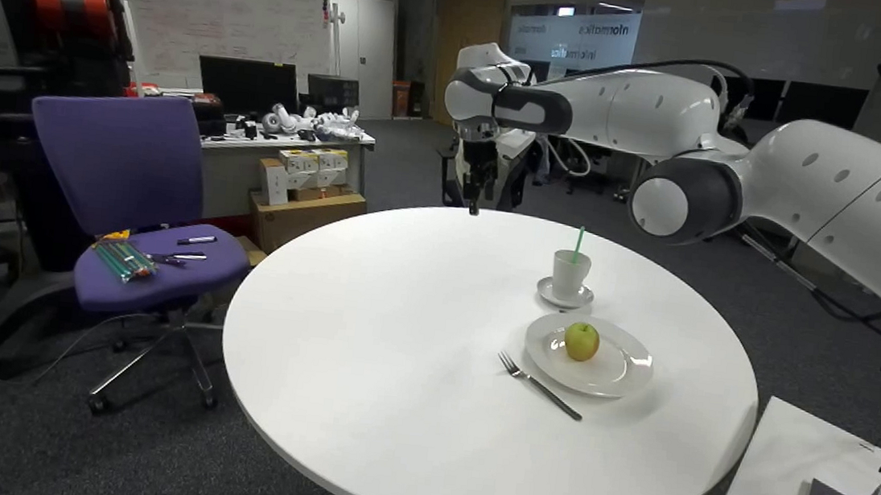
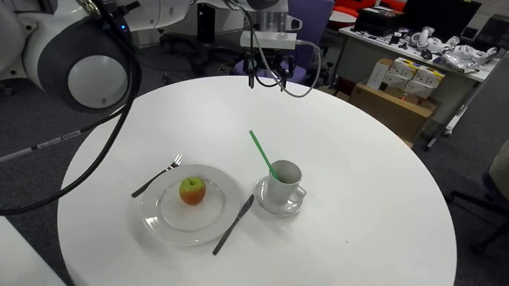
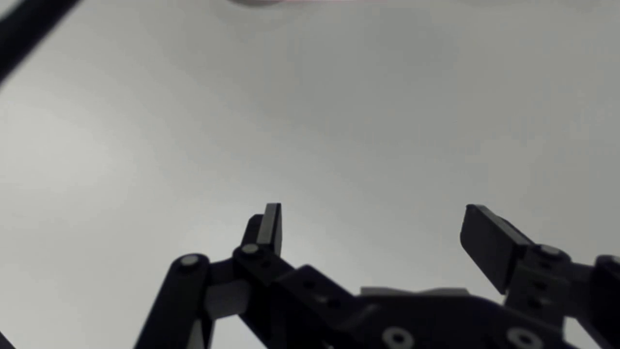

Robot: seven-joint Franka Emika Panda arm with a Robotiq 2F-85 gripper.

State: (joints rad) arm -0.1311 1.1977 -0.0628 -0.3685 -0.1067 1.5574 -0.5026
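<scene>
My gripper [image 3: 373, 208] is open in the wrist view, with only the pale tabletop showing between its fingers. In both exterior views the gripper [image 2: 267, 87] [image 1: 474, 209] hangs above the table's border, apart from everything on it. A white mug [image 2: 280, 192] stands on a saucer [image 2: 289, 210], a green straw [image 2: 261, 149] leaning in it. Beside it a white plate [image 1: 621, 382] carries a yellow-green and red apple [image 1: 582, 342]. A fork [image 1: 551, 396] lies at one side of the plate. On the opposite side lies a knife [image 2: 232, 227], mostly hidden behind the plate in an exterior view.
Everything stands on a round white table [image 1: 367, 337]. A purple chair [image 1: 117, 160] holding pens and packets is beyond its edge. A cluttered desk [image 2: 471, 70] with boxes [image 2: 391, 105] below stands farther off. A black cable [image 2: 114, 143] hangs from the arm [image 1: 631, 112].
</scene>
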